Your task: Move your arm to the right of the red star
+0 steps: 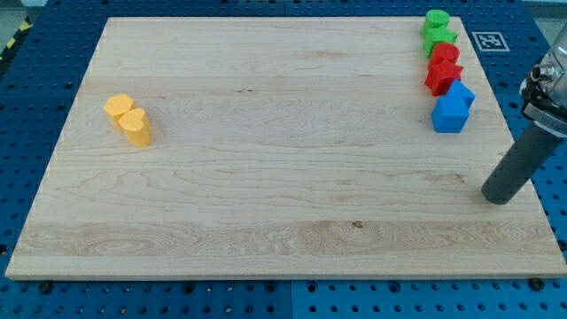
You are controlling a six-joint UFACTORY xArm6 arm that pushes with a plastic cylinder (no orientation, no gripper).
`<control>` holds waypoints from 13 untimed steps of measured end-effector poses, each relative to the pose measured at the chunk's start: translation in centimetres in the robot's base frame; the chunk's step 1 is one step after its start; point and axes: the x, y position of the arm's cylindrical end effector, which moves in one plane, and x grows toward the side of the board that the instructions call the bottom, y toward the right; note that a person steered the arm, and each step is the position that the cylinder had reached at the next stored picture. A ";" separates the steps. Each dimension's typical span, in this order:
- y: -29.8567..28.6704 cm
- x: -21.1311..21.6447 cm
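My tip (498, 197) sits on the table (283, 239) near its right edge, touching nothing; no fingers here, just a rod. Up from it: 2 blue blocks (453, 107), then the red star (442, 77) against a red block (445, 54), then 2 green ones (437, 30). 2 yellow blocks (129, 119) sit far left, with open wood between.

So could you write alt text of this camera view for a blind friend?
A dark rod's tip rests near the wooden board's right edge, below a stacked column of green, red and blue blocks at top right. Two yellow blocks sit far left.
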 end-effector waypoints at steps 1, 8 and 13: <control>0.1 0.0; 2.4 0.3; 7.7 -18.6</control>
